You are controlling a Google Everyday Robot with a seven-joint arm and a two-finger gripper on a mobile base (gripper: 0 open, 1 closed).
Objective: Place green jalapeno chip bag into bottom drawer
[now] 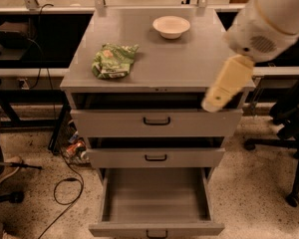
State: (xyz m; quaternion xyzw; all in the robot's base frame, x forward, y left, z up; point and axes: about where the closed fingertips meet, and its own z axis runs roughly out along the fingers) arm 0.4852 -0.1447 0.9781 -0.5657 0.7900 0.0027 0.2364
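The green jalapeno chip bag lies wrinkled on the left part of the grey cabinet top. The bottom drawer is pulled out towards me and its tray holds nothing. The two shallower drawers above it are pulled partly open, each with a dark handle. My gripper, cream-coloured on a white arm, hangs over the cabinet's right front corner, well to the right of the bag and far above the bottom drawer. It holds nothing that I can see.
A white bowl stands at the back of the cabinet top. Black cables and a small colourful object lie on the floor at left. A chair base stands at right.
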